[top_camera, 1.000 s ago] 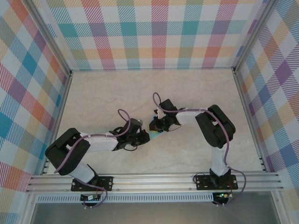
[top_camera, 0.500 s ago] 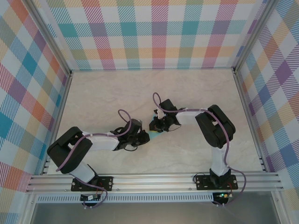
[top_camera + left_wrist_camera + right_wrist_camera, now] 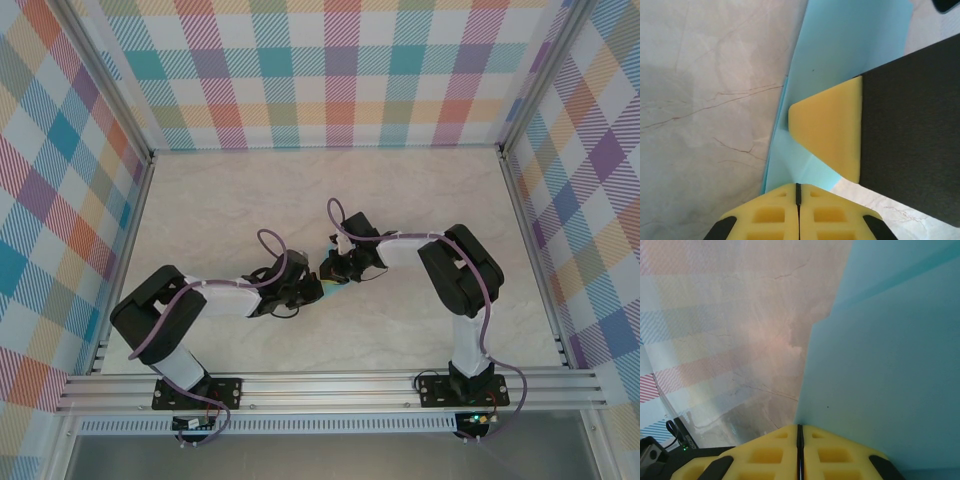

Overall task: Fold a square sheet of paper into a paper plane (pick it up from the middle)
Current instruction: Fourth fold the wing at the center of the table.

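Paper point(image 3: 850, 45) of light blue, folded in layers, lies mid-way across the table point(image 3: 230, 200), where we see the left gripper point(image 3: 797, 192) and the right gripper point(image 3: 800, 432) each clenched on its edge.

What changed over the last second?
The left arm swung forward and right, bringing the shut left claw closer to the right claw and covering more of the light blue paper. The right arm and its shut claw stayed put.

I can read nothing on any of my feeds — no words, no numbers, no labels. Nothing legible here.
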Robot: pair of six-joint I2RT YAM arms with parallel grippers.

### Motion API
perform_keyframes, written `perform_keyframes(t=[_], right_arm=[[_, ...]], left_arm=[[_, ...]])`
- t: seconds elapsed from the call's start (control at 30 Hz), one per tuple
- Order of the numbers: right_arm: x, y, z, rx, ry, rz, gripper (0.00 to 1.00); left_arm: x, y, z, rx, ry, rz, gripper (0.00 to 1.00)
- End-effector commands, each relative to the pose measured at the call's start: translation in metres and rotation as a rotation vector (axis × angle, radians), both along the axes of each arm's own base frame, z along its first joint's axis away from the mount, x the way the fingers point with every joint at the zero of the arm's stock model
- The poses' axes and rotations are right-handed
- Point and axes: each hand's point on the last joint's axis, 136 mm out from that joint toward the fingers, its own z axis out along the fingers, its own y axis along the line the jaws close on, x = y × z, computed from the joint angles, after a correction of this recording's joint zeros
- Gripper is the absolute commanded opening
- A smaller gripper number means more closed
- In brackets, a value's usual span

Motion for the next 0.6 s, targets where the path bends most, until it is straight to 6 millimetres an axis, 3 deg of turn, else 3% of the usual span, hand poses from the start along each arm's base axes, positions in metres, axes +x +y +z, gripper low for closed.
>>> perform_keyframes(t=[0.0, 0.23, 0.57], right_arm=[[-0.003, -0.005, -0.02, -0.051, 0.027, -0.009, 0.09], [-0.003, -0.007, -0.024, -0.069, 0.041, -0.015, 0.09], [-0.005, -0.01, -0.03, -0.091, 0.06, -0.023, 0.09]], left_arm=[[-0.002, 0.007, -0.01, 0.043, 0.017, 0.01, 0.06], [-0.02, 0.018, -0.025, 0.078, 0.085, -0.015, 0.04], [-0.047, 0.032, -0.032, 0.135, 0.147, -0.096, 0.02]])
